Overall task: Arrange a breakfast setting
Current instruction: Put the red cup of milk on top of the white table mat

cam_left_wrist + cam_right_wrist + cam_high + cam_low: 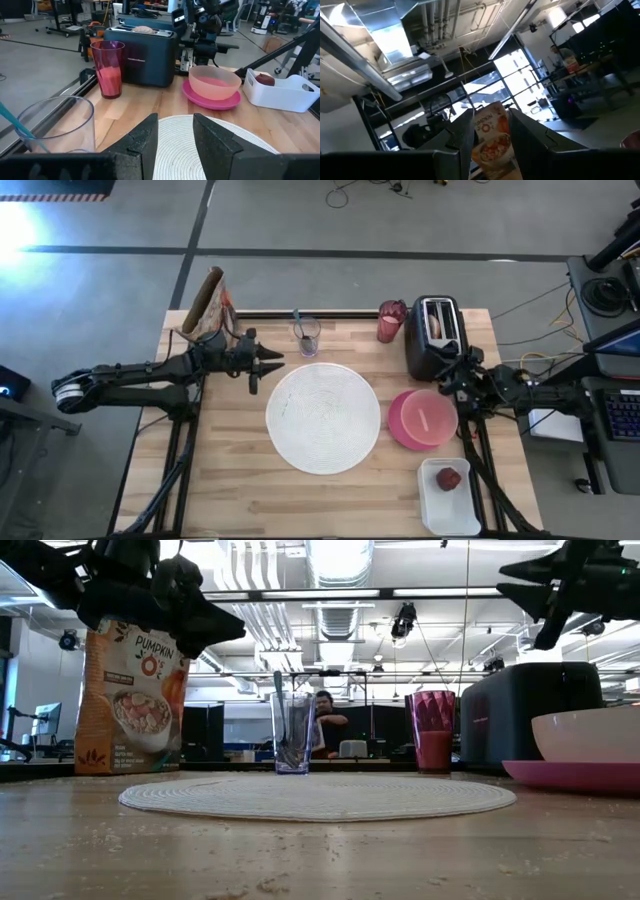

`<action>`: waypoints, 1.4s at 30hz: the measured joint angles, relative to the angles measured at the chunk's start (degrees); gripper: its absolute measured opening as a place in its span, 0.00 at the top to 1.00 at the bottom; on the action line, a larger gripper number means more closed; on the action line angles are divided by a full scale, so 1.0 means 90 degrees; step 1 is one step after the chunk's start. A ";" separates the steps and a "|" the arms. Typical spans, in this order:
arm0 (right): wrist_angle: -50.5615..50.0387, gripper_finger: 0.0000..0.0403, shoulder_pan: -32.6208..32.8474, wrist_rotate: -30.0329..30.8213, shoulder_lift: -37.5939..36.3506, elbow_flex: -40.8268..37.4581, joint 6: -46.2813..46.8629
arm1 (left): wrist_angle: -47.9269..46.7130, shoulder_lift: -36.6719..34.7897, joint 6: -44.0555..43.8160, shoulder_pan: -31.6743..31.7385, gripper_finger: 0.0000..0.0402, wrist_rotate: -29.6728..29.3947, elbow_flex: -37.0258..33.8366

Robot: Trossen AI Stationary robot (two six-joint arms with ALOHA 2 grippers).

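The round white placemat point(323, 418) lies mid-table. The peach bowl point(428, 416) sits in the magenta plate point(398, 430) at its right. The pink cup point(391, 321) stands at the far edge. The bagel point(145, 29) sticks out of the black toaster's point(432, 340) slot. The small red fruit point(448, 478) lies in a white tray point(432, 515). The teal-handled spoon point(297, 317) stands in a clear glass point(307, 337). My left gripper point(278, 360) is open and empty, left of the placemat and near the glass. My right gripper point(447, 375) is open and empty, raised above the table point(545, 590) between toaster and bowl.
A colourful cereal bag point(210, 305) stands at the far left corner, behind my left arm. The toaster stands close to my right gripper. Bare wood shows along the near edge point(250, 500) and left of the placemat.
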 joint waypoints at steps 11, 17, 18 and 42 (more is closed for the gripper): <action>0.0751 0.72 0.0002 -0.0233 0.0409 0.0178 0.1009 | 0.0034 0.0001 0.0029 0.0000 0.73 0.0003 0.0000; -0.1202 0.72 0.0002 -0.0488 0.1242 0.1560 0.0991 | 0.0035 0.0052 0.0029 -0.0001 0.73 0.0005 -0.0002; -0.1757 0.72 0.0002 -0.0393 0.1454 0.1891 0.0991 | 0.0036 0.0065 0.0029 0.0000 0.73 0.0005 -0.0002; -0.9853 0.54 -0.0805 0.0531 0.5169 0.7102 0.2822 | -0.0003 0.0089 0.0008 -0.0002 0.73 0.0368 -0.0007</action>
